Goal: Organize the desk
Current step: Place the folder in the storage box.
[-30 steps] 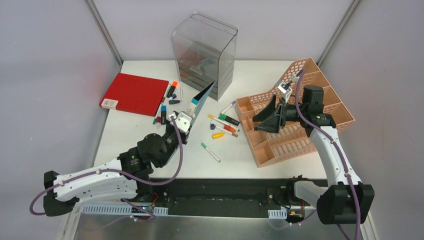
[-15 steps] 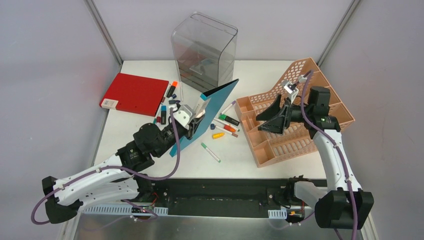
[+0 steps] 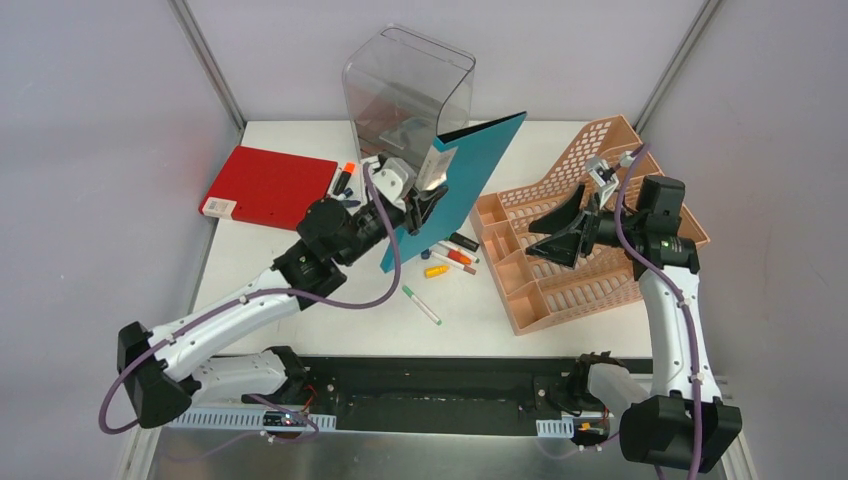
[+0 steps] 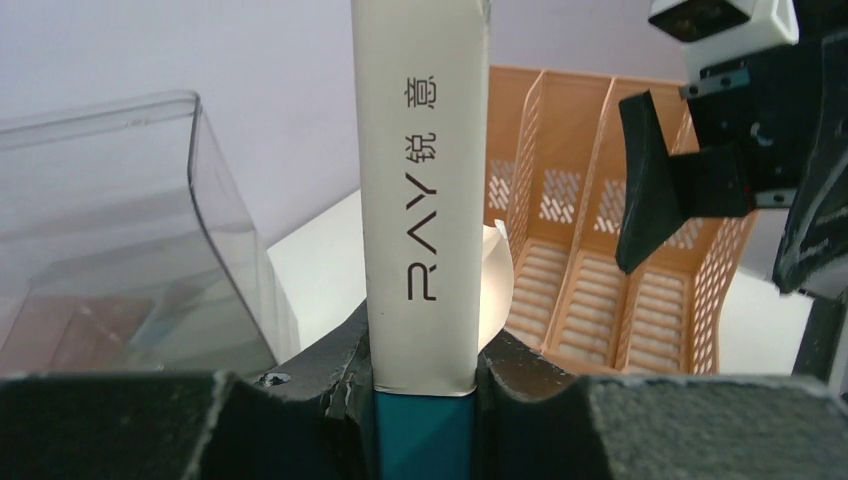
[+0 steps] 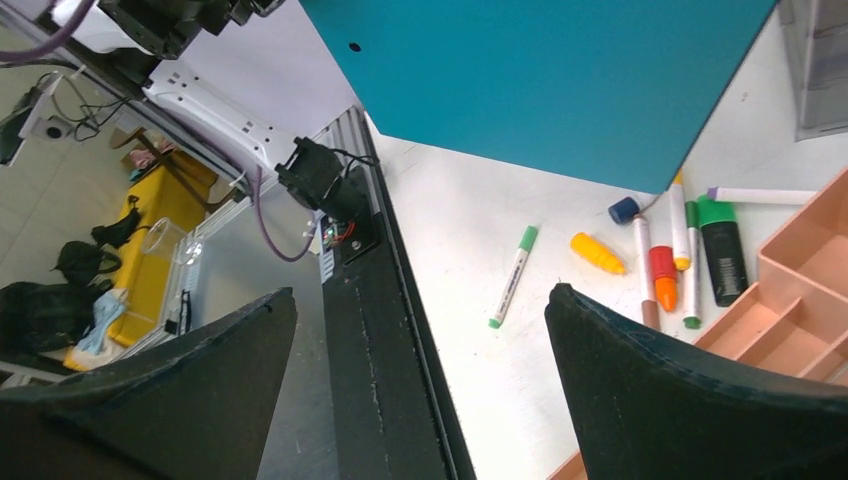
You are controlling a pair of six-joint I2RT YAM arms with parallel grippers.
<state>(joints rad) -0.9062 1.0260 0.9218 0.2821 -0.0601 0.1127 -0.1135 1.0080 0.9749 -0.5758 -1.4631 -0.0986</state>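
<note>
Lettering point(image 4: 423, 190) on binder spine point(image 4: 420, 60) in left pincer point(image 4: 422, 400), left-wrist view only

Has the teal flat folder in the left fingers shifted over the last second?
Yes. The teal flat folder has moved right and away, now overlapping the clear grey plastic box and nearer the peach lattice file rack.
</note>
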